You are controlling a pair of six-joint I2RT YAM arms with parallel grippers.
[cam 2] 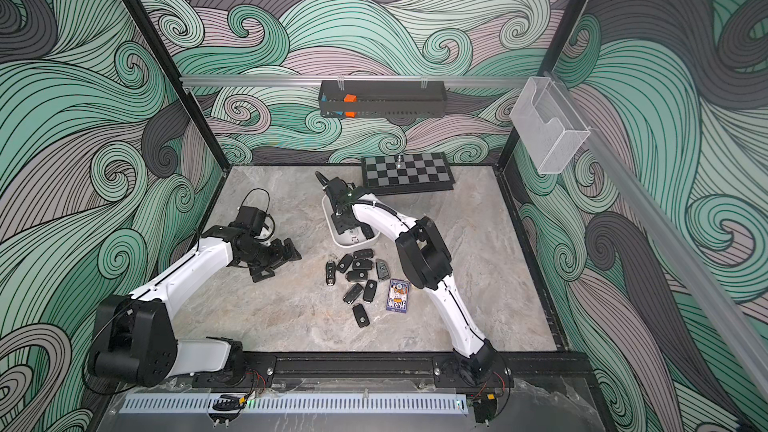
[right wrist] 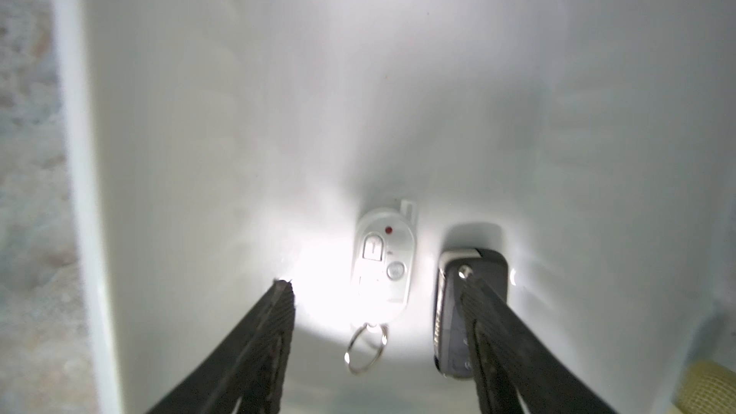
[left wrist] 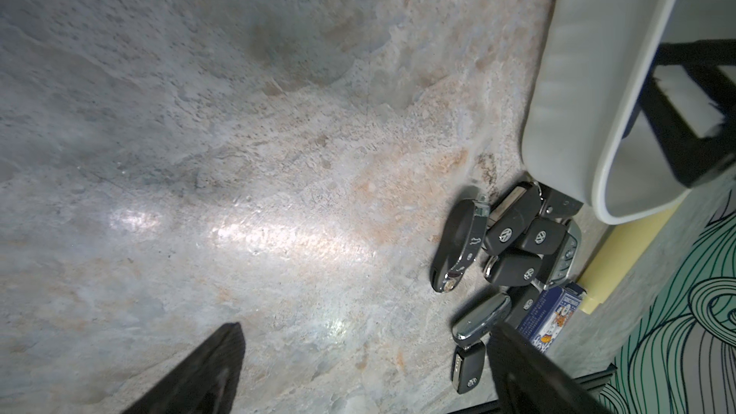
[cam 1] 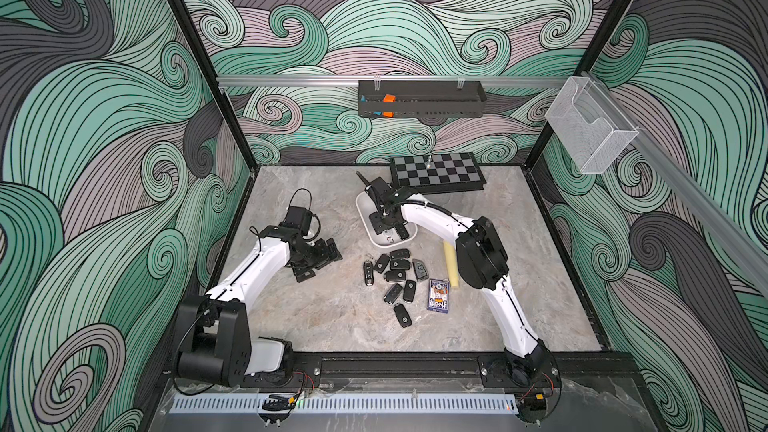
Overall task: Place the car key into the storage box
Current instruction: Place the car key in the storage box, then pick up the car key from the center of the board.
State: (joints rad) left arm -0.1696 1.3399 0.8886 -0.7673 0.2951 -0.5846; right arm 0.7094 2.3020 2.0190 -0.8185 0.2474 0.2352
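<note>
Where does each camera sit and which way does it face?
In both top views: high above arm bases, facing down at table; left arm, right arm show.
Left wrist: on left arm, facing loose car keys; open left claw.
Right wrist: on right arm, into storage box; open right claw.
Shared: both wrists see the storage box.

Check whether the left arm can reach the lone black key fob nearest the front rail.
Probably yes. The left arm hovers with open, empty jaws, and only bare table lies between them and that key fob; the right arm is off over the storage box.
</note>
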